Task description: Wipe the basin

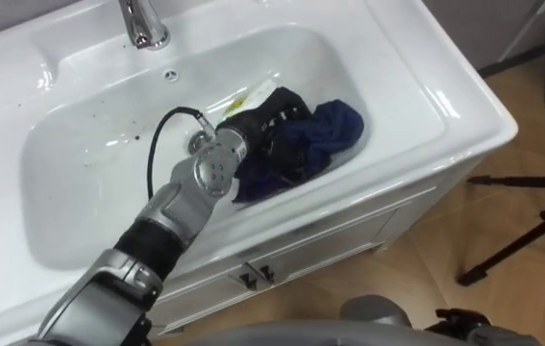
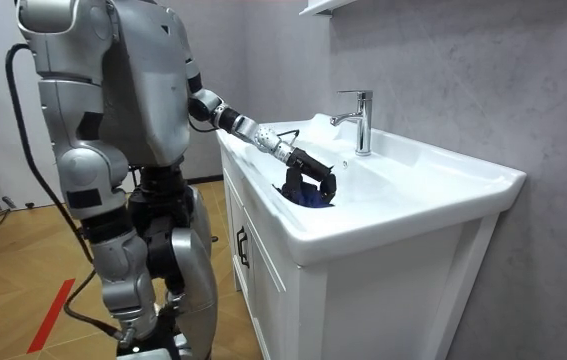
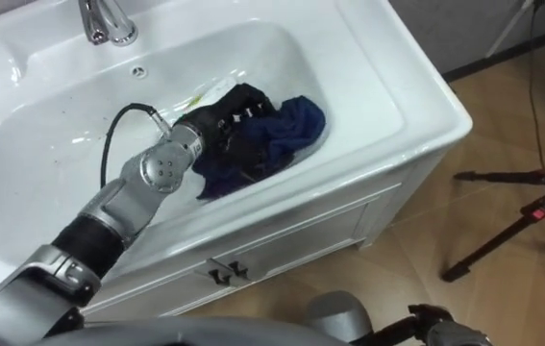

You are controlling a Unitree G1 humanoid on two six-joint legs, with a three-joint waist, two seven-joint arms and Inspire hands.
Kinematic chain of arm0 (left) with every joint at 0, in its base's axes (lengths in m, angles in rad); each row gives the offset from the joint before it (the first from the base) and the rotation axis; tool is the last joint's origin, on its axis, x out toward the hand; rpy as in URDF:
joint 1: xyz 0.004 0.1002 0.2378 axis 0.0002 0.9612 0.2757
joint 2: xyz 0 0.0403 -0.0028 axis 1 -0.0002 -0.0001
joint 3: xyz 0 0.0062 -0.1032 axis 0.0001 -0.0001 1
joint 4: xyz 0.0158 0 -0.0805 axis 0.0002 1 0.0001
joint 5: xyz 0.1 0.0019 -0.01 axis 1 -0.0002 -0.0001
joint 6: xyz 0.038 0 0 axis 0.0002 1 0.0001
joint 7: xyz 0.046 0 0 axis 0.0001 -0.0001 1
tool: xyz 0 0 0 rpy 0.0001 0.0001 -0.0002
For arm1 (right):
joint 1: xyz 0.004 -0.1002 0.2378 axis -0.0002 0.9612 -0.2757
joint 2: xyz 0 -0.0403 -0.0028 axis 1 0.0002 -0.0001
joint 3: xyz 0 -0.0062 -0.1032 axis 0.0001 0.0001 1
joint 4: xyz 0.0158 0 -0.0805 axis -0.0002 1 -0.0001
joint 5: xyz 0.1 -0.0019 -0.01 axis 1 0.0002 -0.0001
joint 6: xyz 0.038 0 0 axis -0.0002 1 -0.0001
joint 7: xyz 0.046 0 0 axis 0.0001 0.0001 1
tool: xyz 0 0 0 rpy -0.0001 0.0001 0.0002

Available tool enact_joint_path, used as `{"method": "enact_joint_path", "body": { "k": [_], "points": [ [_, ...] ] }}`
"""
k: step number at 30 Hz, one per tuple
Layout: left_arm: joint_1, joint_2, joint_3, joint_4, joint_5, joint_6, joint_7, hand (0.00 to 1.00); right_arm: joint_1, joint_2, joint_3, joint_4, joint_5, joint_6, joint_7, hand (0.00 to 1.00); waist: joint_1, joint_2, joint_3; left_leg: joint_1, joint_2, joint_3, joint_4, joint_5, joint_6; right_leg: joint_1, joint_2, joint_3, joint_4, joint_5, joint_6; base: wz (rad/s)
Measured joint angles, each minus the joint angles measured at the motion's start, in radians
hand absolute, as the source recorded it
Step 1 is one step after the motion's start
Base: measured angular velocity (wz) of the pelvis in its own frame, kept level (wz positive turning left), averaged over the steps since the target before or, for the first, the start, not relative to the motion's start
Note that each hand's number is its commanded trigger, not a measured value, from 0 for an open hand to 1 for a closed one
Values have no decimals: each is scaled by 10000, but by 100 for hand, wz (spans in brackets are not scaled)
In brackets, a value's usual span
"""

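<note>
Black-fingered, the left hand (image 1: pixel 270 123) lies low in the basin (image 1: pixel 80 183), its fingers curled down over a dark blue cloth (image 1: pixel 334 130) and gripping the bunched folds. The cloth is heaped against the bowl's front wall, right of the middle, spreading out past the fingertips. Just behind the hand a pale yellowish scrap (image 1: pixel 249 96) lies on the white glaze; whether it bears any print cannot be made out. The silver wrist and forearm run back to the lower left across the basin's front rim. A small overflow hole (image 1: pixel 169 73) sits in the back wall, below the chrome tap (image 1: pixel 142 24). Dark specks (image 1: pixel 12 96) dot the ledge on the left. Under the basin is a white cabinet (image 1: pixel 330 240) with two small dark handles (image 1: pixel 253 277). In the room view the robot stands upright on the wooden floor (image 2: pixel 23 250) at the cabinet's front. A black tripod (image 1: pixel 532 226) stands on the floor to the right.
</note>
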Motion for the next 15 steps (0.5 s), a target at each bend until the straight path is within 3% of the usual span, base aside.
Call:
{"method": "enact_joint_path", "body": {
  "k": [2, 3, 5, 8, 10, 13, 15],
  "points": [
    [180, -3, 603, 719, 439, -38, 319, 100, 182, 28, -423, -8, -220, 166, 7, 0, 180, -37, 3, 151, 21, 71, -49, -2, -2, 76, 75, 162, 11, -12, -49, -21],
    [375, 26, 1229, 1095, 906, -45, 540, 100, 303, 39, -714, -22, -300, 211, -9, 0, 243, -78, -53, 169, 50, 150, -27, -3, -4, 99, 88, 190, 7, -20, -107, -18],
    [480, 230, 1866, 1658, 1577, -33, 924, 100, 596, 46, -932, -56, -421, 347, -5, 0, 283, -137, -101, 249, 81, 180, -65, -13, -21, 83, 146, 187, -43, -42, -154, -4],
    [732, 720, 2707, 2229, 2584, 57, 1317, 100, 887, -4, -1365, -72, -671, 650, 1, 0, 596, -36, -235, 365, 130, 293, -107, -56, -105, 21, 244, 258, 39, 11, -243, -17],
    [1023, 1220, 3099, 2445, 3102, 415, 1562, 100, 1039, -74, -1748, -385, -790, 730, 3, 0, 667, 121, -319, 515, 188, 459, -207, -36, -148, 85, 332, 426, 3, 80, -285, -23],
    [1349, 1539, 3576, 2903, 3660, 686, 1851, 100, 1022, -204, -2449, -451, -1093, 715, 14, 0, 655, 445, -348, 715, 260, 536, -403, -30, -199, 174, 369, 483, 19, 104, -298, -11],
    [1535, 1598, 3864, 2990, 4002, 751, 1986, 100, 1039, -296, -2655, -472, -1119, 735, 20, 0, 660, 601, -347, 777, 257, 571, -434, -30, -200, 200, 378, 523, 52, 104, -298, -8]
  ]
}}
